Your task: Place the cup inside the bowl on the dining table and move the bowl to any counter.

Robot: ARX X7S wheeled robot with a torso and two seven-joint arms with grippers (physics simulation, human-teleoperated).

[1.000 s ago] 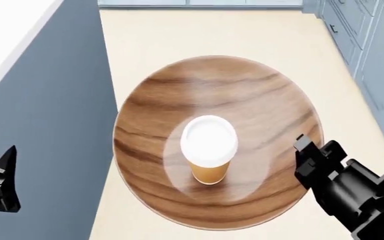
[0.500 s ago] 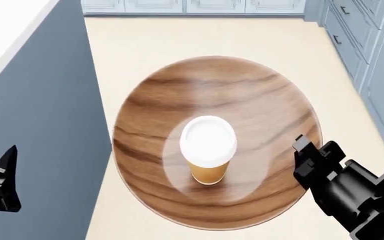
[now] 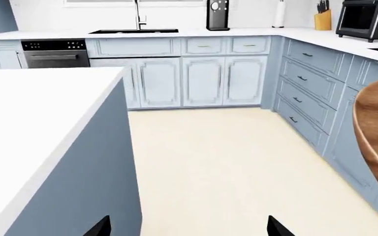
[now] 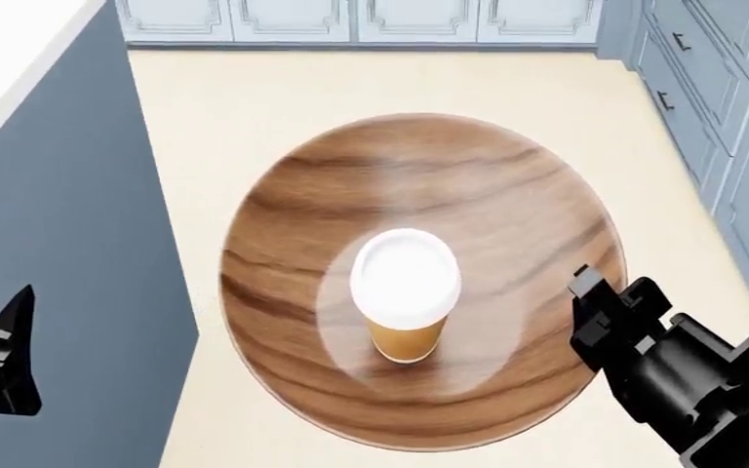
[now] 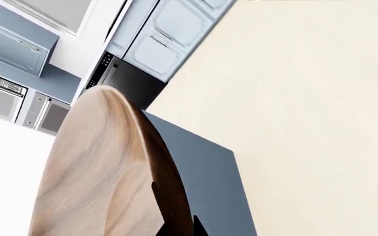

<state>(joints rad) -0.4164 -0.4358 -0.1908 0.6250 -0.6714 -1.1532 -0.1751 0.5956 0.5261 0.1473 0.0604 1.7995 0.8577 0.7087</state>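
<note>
Cabinets (image 4: 362, 19) nearer than before, right gripper (image 4: 603, 312) pinching bowl (image 4: 479, 195) rim, cup (image 4: 405, 292) inside, left gripper (image 3: 185, 227) apart, empty

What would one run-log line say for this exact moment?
cup: upright inside bowl | bowl: held over floor by right gripper at its rim | left gripper: empty, open | counter: ahead, not reached

From my right wrist camera I see the bowl (image 5: 104, 172) edge-on, its dark rim (image 5: 166, 177) close up. Behind it runs a blue-grey panel (image 5: 212, 191), pale floor (image 5: 307, 98), and light cabinets (image 5: 169, 34) beyond.
</note>
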